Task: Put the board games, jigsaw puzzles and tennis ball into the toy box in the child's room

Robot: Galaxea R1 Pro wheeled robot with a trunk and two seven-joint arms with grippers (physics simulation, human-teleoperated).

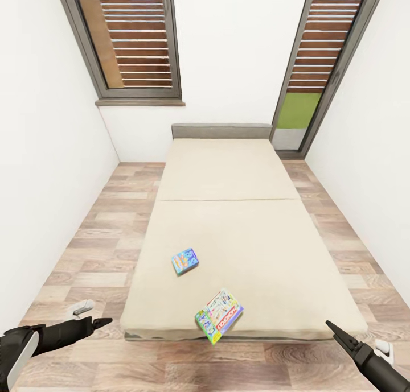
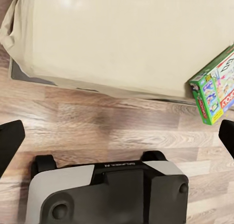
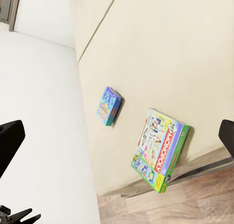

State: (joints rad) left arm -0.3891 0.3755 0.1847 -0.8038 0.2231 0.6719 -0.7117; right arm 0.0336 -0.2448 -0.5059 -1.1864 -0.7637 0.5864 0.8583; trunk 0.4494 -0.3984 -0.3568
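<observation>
While the robot faces the bed [image 1: 239, 176] foot-on, 2 board games lie on it: green-edged game [image 1: 219, 316] at the near edge, corner overhanging, and blue game [image 1: 185, 261] farther in. Left hand [image 1: 94, 324] and right hand [image 1: 341, 334] hang low over the floor [image 1: 114, 210] on either side, both empty; wrist views show each one's fingers spread wide. Green-edged game sits about midway between the hands, long axis diagonal, pointing away and rightward. Likely first pick, either arm reaching inward.
</observation>
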